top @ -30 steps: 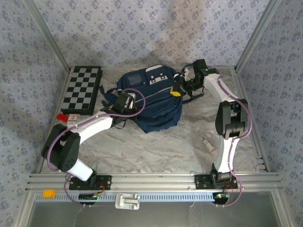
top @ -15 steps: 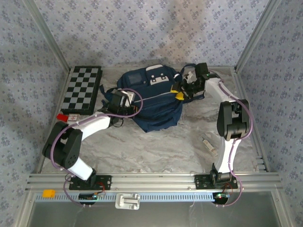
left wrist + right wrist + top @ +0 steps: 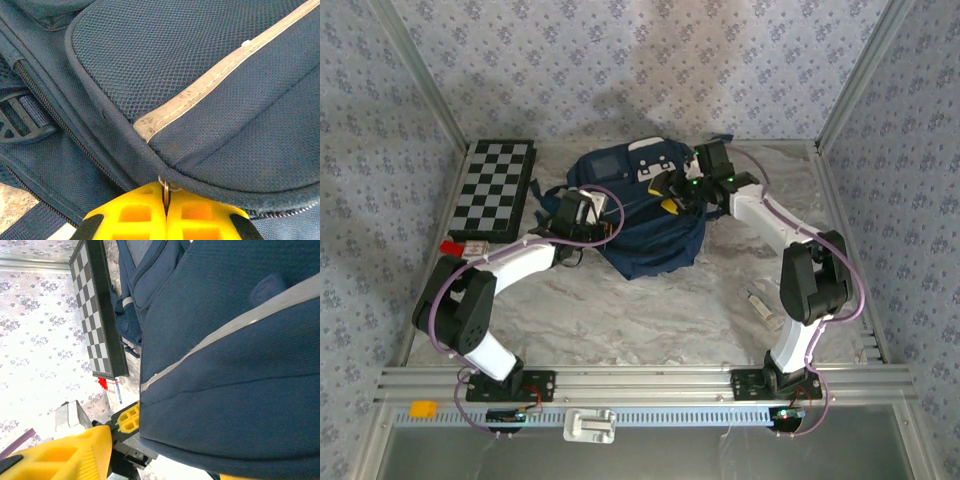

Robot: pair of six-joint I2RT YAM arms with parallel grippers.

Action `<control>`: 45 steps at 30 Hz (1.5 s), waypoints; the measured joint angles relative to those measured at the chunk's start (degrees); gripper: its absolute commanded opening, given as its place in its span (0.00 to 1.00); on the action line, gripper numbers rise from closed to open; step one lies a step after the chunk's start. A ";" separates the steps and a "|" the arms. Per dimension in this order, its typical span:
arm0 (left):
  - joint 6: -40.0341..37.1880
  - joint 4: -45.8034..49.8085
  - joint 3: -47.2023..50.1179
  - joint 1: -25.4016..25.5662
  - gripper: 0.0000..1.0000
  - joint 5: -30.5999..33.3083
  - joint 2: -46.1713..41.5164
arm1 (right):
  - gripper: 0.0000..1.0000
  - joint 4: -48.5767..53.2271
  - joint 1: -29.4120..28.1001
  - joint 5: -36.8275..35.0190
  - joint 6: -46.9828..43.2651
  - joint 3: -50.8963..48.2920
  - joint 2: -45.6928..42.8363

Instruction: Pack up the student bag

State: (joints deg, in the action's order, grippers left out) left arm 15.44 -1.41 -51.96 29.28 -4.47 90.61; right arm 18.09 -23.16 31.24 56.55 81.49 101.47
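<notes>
One bag point(image 3: 655, 240) lies on the worktop point(image 3: 650, 320), its long axis running away from the arm bases. The left tool point(image 3: 166, 200) is pressed together, pinching the zip ring point(image 3: 165, 186) at the bag's seam straight ahead of it. The right tool point(image 3: 670, 200) hangs spread above the right part of the bag's middle. One chessboard point(image 3: 495, 190) lies left of the left tool.

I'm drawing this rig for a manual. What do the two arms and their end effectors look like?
Both the left arm and right arm have white shells, black joints and purple cables. The left end effector and right end effector carry yellow fingers with square pockets.
</notes>
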 measured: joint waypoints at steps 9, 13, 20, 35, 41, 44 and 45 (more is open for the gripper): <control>-0.09 0.04 -0.28 0.09 0.00 0.00 0.59 | 0.24 -3.13 -4.28 -8.55 4.50 -1.01 1.86; -0.96 0.17 -0.28 0.15 0.00 0.44 0.59 | 0.02 -2.80 -3.91 -9.44 4.44 -1.07 2.05; -1.51 0.24 0.15 -0.39 0.00 2.34 -0.28 | 0.00 -0.79 -1.95 -6.27 1.66 -1.05 2.05; -4.50 -3.41 -0.28 -6.08 0.00 -7.26 1.73 | 0.02 2.49 1.27 2.08 -4.28 -1.05 2.03; -2.23 -1.36 -0.28 -7.50 0.38 -6.16 1.40 | 0.39 5.14 1.57 1.14 -7.06 -1.01 1.29; 1.51 2.27 0.07 -8.68 0.49 -4.24 -1.01 | 0.51 8.39 2.23 -2.23 -9.53 -2.40 -2.34; 2.97 3.43 0.17 -8.55 0.51 -3.82 -2.23 | 0.55 9.33 2.49 -3.54 -10.25 -3.52 -4.31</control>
State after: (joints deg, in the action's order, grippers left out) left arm 18.41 2.02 -51.79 20.73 -8.29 88.38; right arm 27.42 -20.67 27.70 46.30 77.97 97.17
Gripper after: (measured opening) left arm 0.475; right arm 0.492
